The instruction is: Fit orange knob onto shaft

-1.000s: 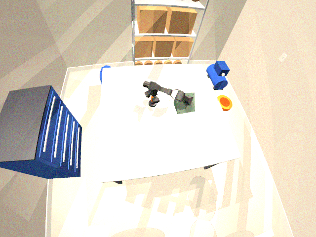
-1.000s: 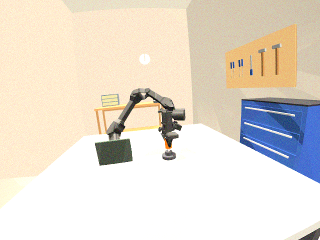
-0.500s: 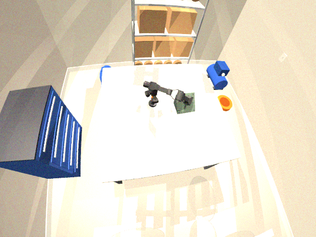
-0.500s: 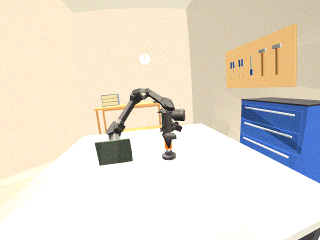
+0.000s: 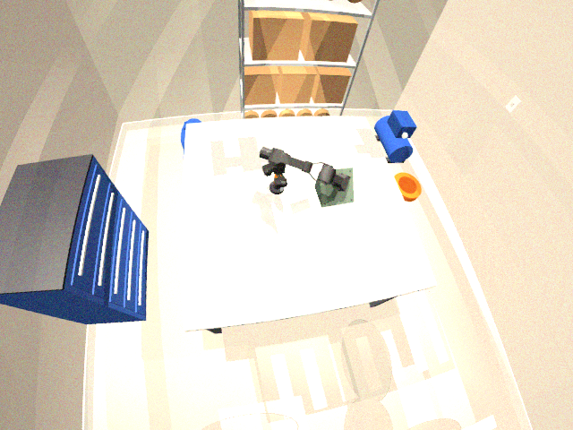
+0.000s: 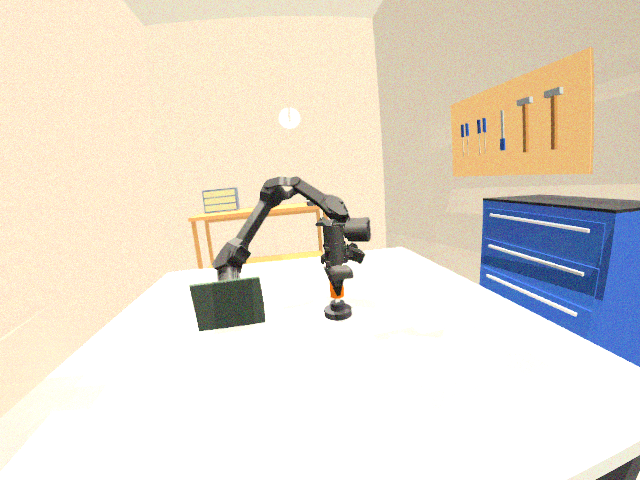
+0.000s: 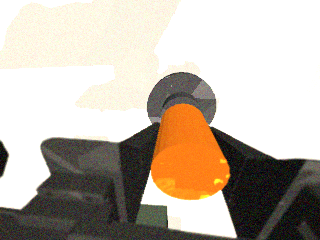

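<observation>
The orange knob (image 6: 333,292) (image 7: 190,160) is upright between the fingers of my gripper (image 6: 337,289) (image 7: 182,129), which is shut on it. The dark round pedestal (image 6: 338,313) (image 7: 159,97) (image 5: 276,189) stands on the table under the knob. In the exterior view a small pale gap with a bit of the silver shaft (image 6: 337,300) shows between the knob's bottom and the pedestal's raised hub. The knob's hole and the shaft's flat side are hidden, so I cannot tell how they line up. In the top view only a little orange shows among the arm's dark parts.
A dark green plate (image 5: 345,196) (image 6: 227,304) is by the arm's base. The white table (image 5: 295,268) (image 6: 320,392) carries the arm and pedestal. A blue drawer cabinet (image 5: 111,240) (image 6: 542,248), a blue tank (image 5: 393,139) and an orange bin (image 5: 408,187) are around the table.
</observation>
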Controlling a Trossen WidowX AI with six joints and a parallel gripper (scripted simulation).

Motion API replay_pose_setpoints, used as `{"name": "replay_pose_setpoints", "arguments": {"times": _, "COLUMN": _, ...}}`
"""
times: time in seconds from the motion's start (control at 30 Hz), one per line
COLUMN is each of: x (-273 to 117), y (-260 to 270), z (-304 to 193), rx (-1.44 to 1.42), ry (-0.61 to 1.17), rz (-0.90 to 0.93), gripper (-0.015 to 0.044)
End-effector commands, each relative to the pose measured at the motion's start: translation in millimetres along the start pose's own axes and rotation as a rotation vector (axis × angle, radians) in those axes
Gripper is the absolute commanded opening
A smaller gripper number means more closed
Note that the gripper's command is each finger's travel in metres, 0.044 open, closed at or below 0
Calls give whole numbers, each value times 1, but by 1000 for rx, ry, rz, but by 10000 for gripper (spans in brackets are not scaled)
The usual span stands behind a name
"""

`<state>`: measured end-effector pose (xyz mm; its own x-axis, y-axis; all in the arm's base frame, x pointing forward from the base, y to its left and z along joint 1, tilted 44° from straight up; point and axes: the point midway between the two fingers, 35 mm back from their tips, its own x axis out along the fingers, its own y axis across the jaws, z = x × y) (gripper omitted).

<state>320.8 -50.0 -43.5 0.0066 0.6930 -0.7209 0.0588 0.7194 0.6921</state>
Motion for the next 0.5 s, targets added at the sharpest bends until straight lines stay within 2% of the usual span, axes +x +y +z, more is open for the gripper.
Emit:
{"name": "replay_pose_setpoints", "arguments": {"times": 0.0, "x": -3, "y": 0, "z": 1, "rx": 0, "ry": -1, "rz": -1, "gripper": 0}}
{"name": "replay_pose_setpoints", "arguments": {"times": 0.23, "x": -2, "y": 0, "z": 0, "rx": 199, "ry": -1, "rz": -1, "gripper": 0}}
{"name": "replay_pose_setpoints", "arguments": {"times": 0.47, "x": 0, "y": 0, "z": 0, "rx": 210, "ry": -1, "rz": -1, "gripper": 0}}
